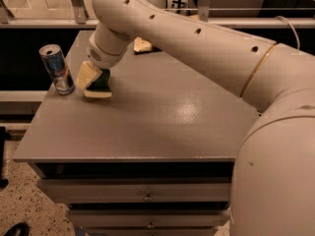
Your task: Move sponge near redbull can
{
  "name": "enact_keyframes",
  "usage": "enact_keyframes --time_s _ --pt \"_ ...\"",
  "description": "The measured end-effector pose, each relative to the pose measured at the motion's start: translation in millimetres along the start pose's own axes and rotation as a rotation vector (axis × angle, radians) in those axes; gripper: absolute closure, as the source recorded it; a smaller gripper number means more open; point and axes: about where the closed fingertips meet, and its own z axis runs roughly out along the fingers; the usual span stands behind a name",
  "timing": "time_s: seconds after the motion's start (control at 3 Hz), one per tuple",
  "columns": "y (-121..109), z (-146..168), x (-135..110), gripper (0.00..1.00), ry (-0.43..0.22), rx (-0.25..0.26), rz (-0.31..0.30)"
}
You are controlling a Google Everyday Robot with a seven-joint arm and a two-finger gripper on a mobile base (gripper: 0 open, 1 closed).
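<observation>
- The gripper (91, 77) is low over the left rear of the grey table (162, 122), its pincer opening to release the sponge (102, 86).
- The sponge rests on the tabletop just beside the Red Bull can (56, 69), right of it and not touching.
- The placement looks done. By my judgement, only finishing the release and lifting clear are left.

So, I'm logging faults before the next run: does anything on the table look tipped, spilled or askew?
Nothing stands out. The redbull can stands upright near the left edge of the table. The sponge lies flat beside it, not touching, with the end effector right at it. No spill shows.
</observation>
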Motion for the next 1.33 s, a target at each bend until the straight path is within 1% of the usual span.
enact_keyframes --time_s 0.33,0.67,1.0,1.33 --pt "10 -2 4 0.02 -0.002 -0.024 -0.007" --pt "23 -14 6 0.00 -0.027 -0.054 -0.019" --pt "19 -37 16 0.00 -0.080 -0.063 0.009" --pt "4 -67 38 0.00 -0.172 -0.071 0.040"
